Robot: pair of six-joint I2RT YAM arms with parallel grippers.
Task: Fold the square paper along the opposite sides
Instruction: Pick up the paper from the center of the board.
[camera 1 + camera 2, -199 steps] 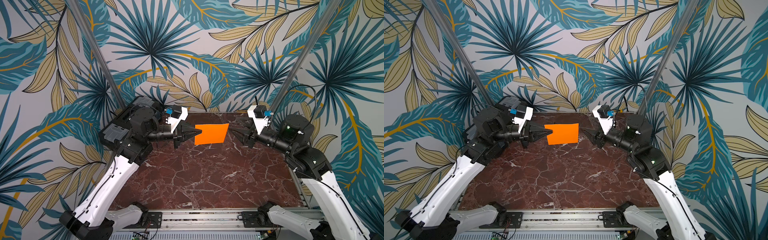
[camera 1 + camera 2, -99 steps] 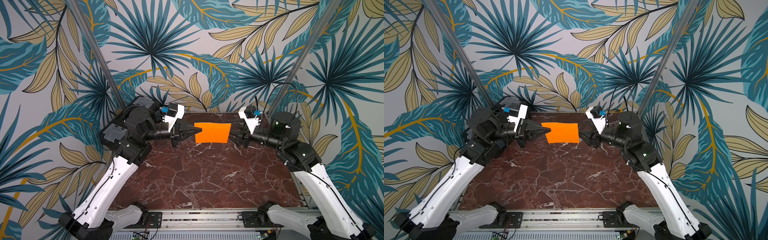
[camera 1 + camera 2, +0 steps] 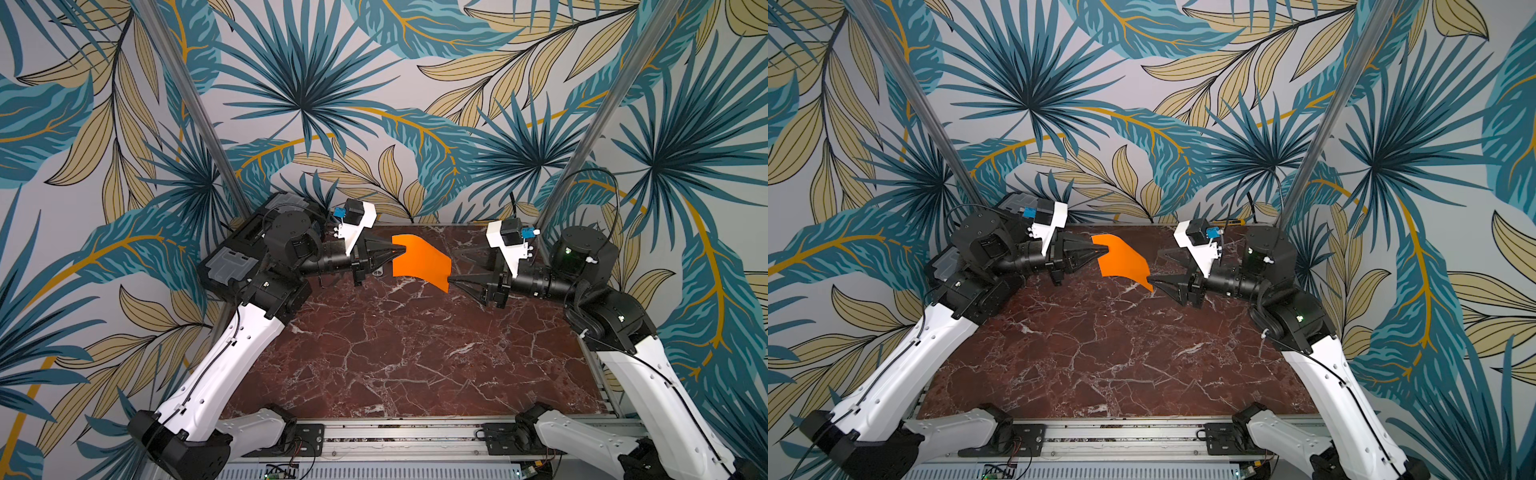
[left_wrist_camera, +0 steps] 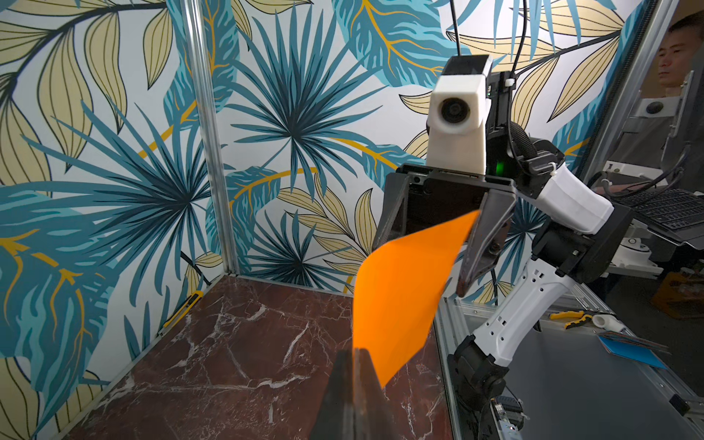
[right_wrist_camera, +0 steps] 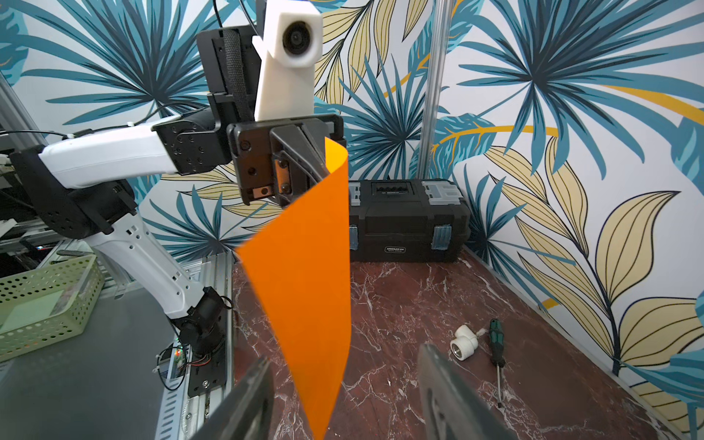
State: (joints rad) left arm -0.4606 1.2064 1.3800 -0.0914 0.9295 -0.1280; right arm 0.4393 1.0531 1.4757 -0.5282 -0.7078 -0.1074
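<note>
Wallpaper of teal and gold palm leaves closes in a dark red marble tabletop (image 3: 395, 353) veined with white. Above its far end the two arms face each other, and the bright orange square paper sheet (image 3: 419, 262) (image 3: 1121, 262) hangs in the air between them, clear of the marble and bowed into a gentle curve.

The left claw (image 3: 403, 249) (image 3: 1106, 249) is clamped tight on one edge of the paper; in the left wrist view its two fingers (image 4: 352, 352) meet with the sheet (image 4: 404, 289) rising out from between them.

The right claw (image 3: 453, 266) (image 3: 1156, 267) stands with its jaws spread, gripping nothing. The paper's opposite edge reaches into the gap: the right wrist view shows the sheet (image 5: 304, 274) hanging between the parted fingers (image 5: 259, 381). In both top views the sheet's lower corner sits right at the tip of the lower finger; whether they touch cannot be told.

Behind the left claw, against the wall, sits a black plastic toolbox (image 5: 407, 224) with grey latches. On the marble below the left claw lie a white plastic pipe elbow (image 5: 463, 343) and, just beside it, a green-handled screwdriver (image 5: 497, 343).
</note>
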